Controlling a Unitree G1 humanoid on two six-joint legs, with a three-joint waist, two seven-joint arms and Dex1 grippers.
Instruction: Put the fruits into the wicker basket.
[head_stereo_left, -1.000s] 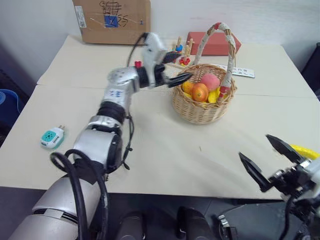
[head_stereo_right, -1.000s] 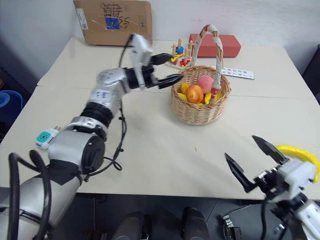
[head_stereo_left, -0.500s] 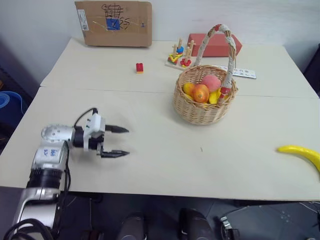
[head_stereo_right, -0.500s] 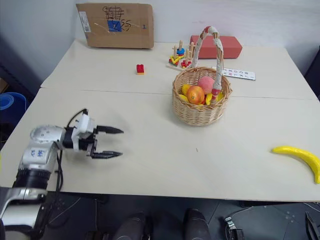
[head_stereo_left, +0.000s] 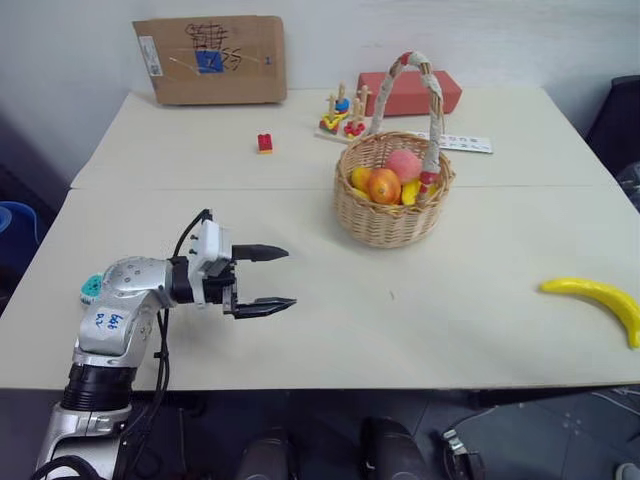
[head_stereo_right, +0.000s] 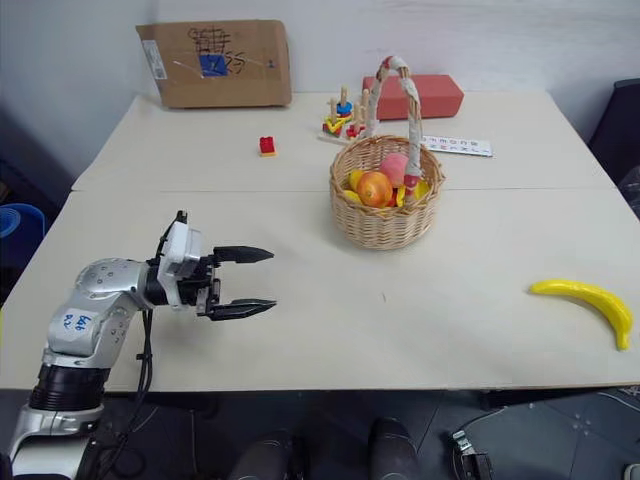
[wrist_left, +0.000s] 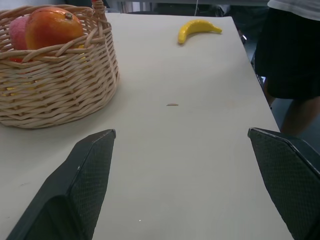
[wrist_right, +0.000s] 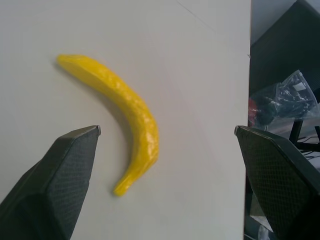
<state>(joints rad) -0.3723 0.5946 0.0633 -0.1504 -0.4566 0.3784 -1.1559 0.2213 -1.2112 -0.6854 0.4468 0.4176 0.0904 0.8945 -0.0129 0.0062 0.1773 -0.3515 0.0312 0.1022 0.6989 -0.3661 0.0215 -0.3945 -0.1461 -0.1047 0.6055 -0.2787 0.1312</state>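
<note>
Since a second ago the left arm has drawn back from the wicker basket (head_stereo_left: 392, 190) to the near left part of the table (head_stereo_left: 470, 310), and the right gripper (wrist_right: 167, 135) has left the head views' lower right corner. The left gripper (head_stereo_left: 268, 279) now hovers low over the table with its fingers spread wide and nothing between them, pointing across toward the basket, well apart from it. The basket stands upright mid-table and holds the mango (head_stereo_left: 384, 186), the peach (head_stereo_left: 404, 163) and smaller yellow pieces. The banana (head_stereo_left: 598, 302) lies alone near the table's right edge. In the right wrist view, the right gripper's fingers stand wide apart, empty, with the banana ahead of them.
</note>
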